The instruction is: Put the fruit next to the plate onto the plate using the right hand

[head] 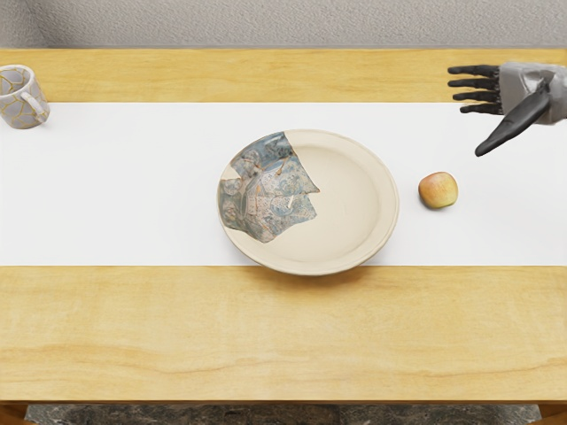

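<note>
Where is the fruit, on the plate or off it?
Off: the fruit lies on the white cloth beside the plate, not touching it.

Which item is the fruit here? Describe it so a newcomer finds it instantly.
A white strip crosses the wooden table, with a large cream plate at its centre. Just right of the plate, apart from it, lies the apple: small, round, yellow-red, the only fruit, unlike the mug far left.

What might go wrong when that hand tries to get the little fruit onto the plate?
The fruit is small and round: the open right hand could nudge it rolling along the white runner. It lies close to the plate, so the hand might bump the rim. Dropped carelessly, it could roll off the shallow plate.
</note>
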